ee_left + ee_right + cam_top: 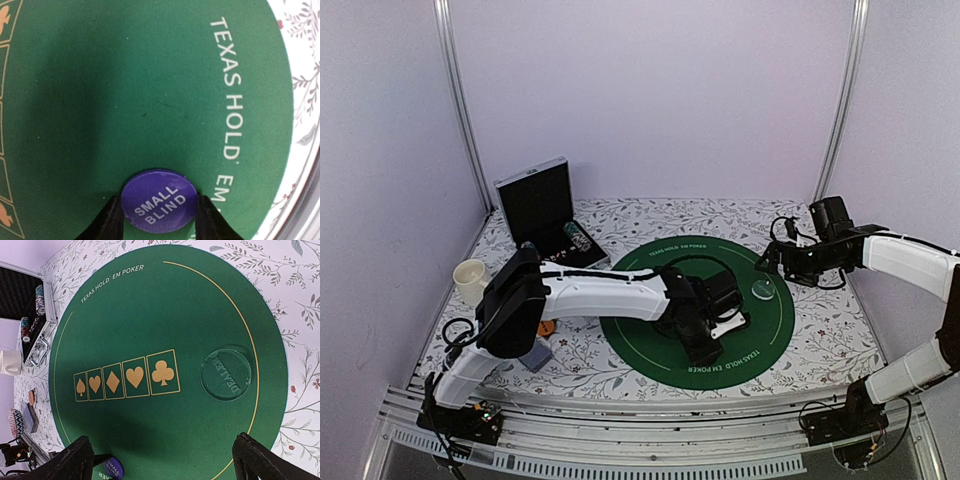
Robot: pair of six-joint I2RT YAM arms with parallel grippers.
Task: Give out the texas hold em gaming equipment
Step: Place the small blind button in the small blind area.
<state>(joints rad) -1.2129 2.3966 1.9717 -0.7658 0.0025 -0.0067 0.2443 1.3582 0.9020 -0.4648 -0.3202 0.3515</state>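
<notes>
The left gripper [159,205] is partly closed on the purple round plastic button [158,196] printed SMALL BLIND. Its two black fingers [107,222] pinch opposite sides of the thin rim, and the printed face is up. The button is over the round green felt mat [775,330], close to the mat's near edge and just inside the white TEXAS HOLD'EM lettering [231,85]. Whether it rests on the felt or hangs just above it cannot be told. The right gripper [165,460] is spread wide and empty, poised over the mat's right side near the pale, see-through round dealer button [226,372], which lies flat on the felt.

The hold is the weak point. A grip on a narrow, smooth rim can let the disc pivot or pop out if the fingers shift or press unevenly. If the fingers part while the button is off the felt, it may land on edge and roll toward the near edge and off the mat. If the fingertips are pressed into the felt, pulling away could drag or wrinkle the mat and disturb the dealer button. The two arms also share this side of the mat, so a careless move could bring them together.
</notes>
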